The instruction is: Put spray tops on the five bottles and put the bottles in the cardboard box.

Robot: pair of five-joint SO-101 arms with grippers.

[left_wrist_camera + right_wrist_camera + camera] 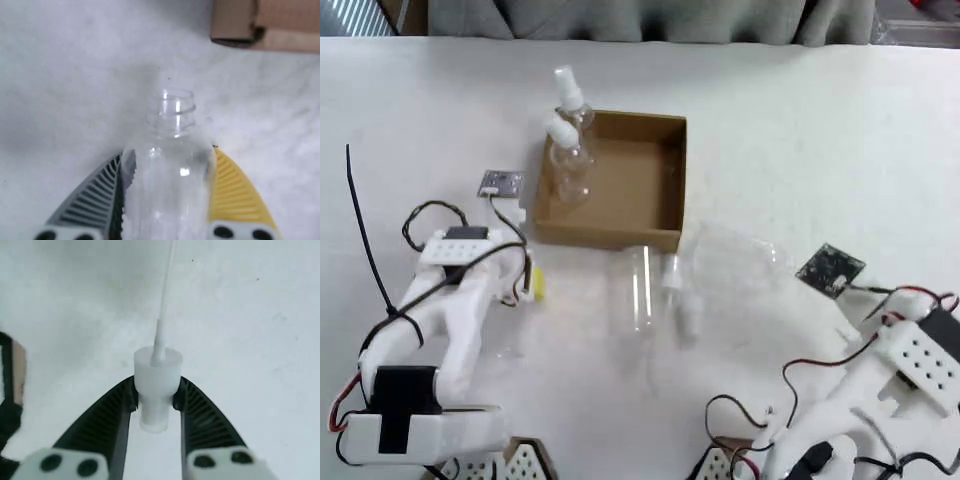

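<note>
My left gripper (pixel 169 154) is shut on a clear uncapped bottle (pixel 172 195), held by its shoulder between a grey and a yellow finger, its open threaded neck toward the cardboard box (pixel 280 25). My right gripper (pixel 156 385) is shut on a white spray top (pixel 157 382); its thin dip tube (pixel 167 285) points away over the table. In the high view the cardboard box (pixel 620 235) stands at the middle, and two capped bottles (pixel 568 140) are upright in its left corner. Another clear bottle (pixel 638 290) and a loose spray top (pixel 672 272) lie in front of the box.
A crumpled clear plastic bag (pixel 740 260) lies right of the box's front corner. The left arm (pixel 450 300) stands left of the box. At the near right edge is the right arm (pixel 910 360) with its trailing wires. A grey curtain hangs beyond the table's far edge.
</note>
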